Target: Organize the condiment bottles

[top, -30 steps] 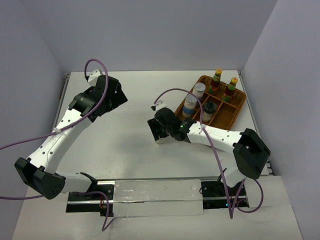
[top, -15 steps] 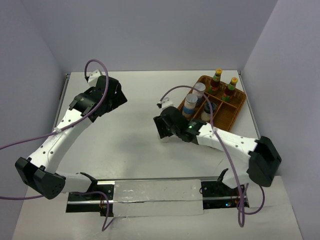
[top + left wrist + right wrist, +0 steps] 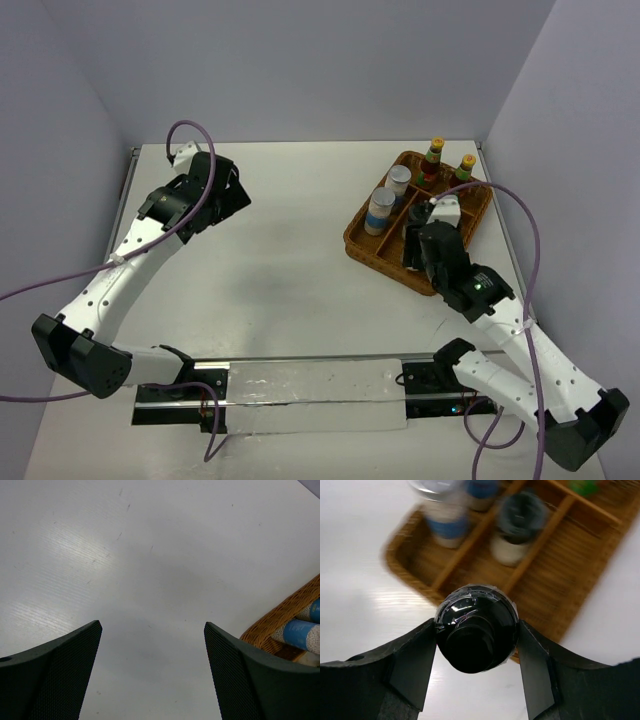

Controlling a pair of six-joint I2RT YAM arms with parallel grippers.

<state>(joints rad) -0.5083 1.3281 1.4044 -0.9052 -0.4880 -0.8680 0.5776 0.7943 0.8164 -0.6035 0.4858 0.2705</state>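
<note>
My right gripper (image 3: 476,630) is shut on a squat black-capped bottle (image 3: 476,627) and holds it over the near edge of the wicker basket (image 3: 560,560). In the top view this gripper (image 3: 414,243) is over the basket's (image 3: 352,235) near middle. The other black-capped bottle (image 3: 517,527) stands in a basket compartment. Two white blue-banded bottles (image 3: 380,210) (image 3: 399,181) stand in the left compartments. Two yellow-capped bottles (image 3: 434,155) (image 3: 465,168) stand at the back. My left gripper (image 3: 225,190) is open and empty over the table's left back, also in its wrist view (image 3: 152,625).
The basket's corner (image 3: 280,617) and the blue-banded bottles (image 3: 302,632) show at the right edge of the left wrist view. Grey walls close the table at the back and sides. A metal rail (image 3: 300,375) runs along the near edge.
My right arm has swung right with the black-capped bottle, from the table's middle to over the basket's near edge. The left arm has not moved.
</note>
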